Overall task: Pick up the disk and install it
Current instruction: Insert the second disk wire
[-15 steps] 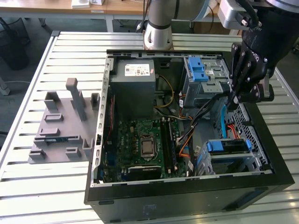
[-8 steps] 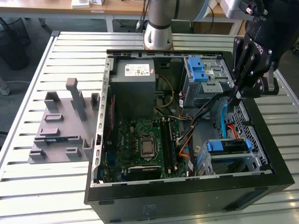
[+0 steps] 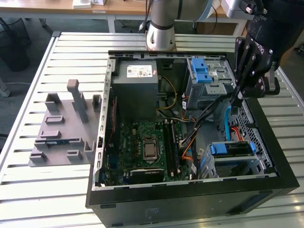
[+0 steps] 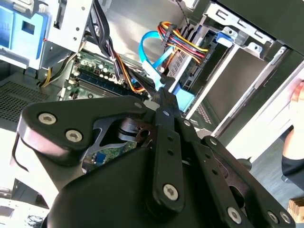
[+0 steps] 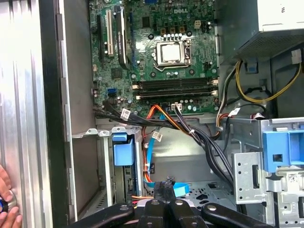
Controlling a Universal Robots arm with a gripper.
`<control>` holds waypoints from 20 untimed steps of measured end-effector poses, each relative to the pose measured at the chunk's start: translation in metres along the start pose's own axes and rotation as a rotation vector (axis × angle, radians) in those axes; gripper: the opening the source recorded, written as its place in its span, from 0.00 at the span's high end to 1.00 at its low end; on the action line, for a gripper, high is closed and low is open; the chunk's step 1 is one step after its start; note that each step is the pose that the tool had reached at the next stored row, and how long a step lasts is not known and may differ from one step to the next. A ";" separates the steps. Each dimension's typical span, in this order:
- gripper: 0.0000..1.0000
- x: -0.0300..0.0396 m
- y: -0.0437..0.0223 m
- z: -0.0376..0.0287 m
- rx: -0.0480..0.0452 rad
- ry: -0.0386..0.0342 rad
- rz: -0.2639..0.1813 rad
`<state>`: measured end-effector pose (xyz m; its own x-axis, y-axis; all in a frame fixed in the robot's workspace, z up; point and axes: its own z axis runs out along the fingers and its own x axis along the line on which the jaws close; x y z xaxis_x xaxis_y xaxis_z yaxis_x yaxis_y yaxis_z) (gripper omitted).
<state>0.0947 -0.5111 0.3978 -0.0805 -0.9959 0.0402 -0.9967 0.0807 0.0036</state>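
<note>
Tool point(image 4: 164, 95) fingers pinched narrow, holding nothing, above case point(image 3: 190, 199); disk point(image 3: 231, 148) seated in bay, long axis horiz.

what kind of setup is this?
Probably a robotics lab bench for PC assembly: an open computer case on a slatted metal table, a grey parts fixture beside it, office desks behind.

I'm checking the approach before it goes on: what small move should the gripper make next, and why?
Probably open, staying clear of the disk. The gripper hangs shut, seemingly empty, over the case edge beside the drive cage, while the disk sits apart from it, in the bay past the black cables.
</note>
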 end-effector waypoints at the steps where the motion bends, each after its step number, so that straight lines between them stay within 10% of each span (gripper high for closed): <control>1: 0.89 -0.0001 0.0000 0.0003 0.0008 0.0058 0.000; 6: 0.83 -0.0028 0.0009 0.0021 0.0191 0.0377 0.001; 20: 0.75 -0.0163 0.0070 0.0140 0.0250 0.0446 0.001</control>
<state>0.0890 -0.4948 0.3832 -0.0821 -0.9930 0.0847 -0.9965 0.0806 -0.0215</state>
